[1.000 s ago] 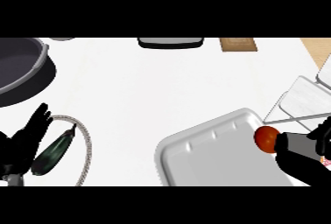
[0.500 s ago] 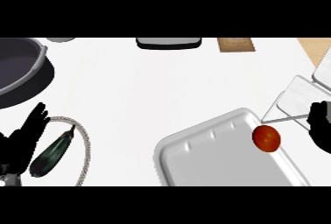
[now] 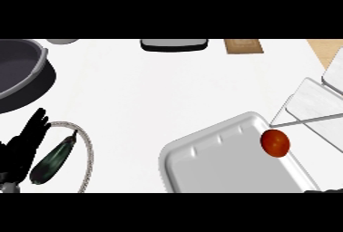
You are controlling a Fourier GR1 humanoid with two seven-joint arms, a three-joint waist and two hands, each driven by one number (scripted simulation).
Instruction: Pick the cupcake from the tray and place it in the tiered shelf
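At the lower left of the frame the robot's black left hand (image 3: 23, 145) rests with its fingers straight and spread, pointing up, partly covering a round wire-rimmed basket (image 3: 88, 156) that holds a dark green elongated vegetable (image 3: 52, 158). At the lower right edge only a thin dark sliver of the right hand (image 3: 328, 191) shows, and whether its fingers are open or curled cannot be told. Between them, at lower centre-right, lies a grey rounded-rectangular tray (image 3: 221, 161), set at a slant on the white tabletop (image 3: 167, 86). The small red-orange round cupcake (image 3: 275, 142) sits on the tray's upper right corner, untouched by either hand. Just beyond it, at the right edge, stands the pale grey tiered shelf (image 3: 311, 106) with flat slanted panels. At the upper left is a large dark grey round pot (image 3: 26, 74). Along the top edge lie a black-rimmed grey flat object (image 3: 173, 44) and a small brown wooden board (image 3: 243, 45).
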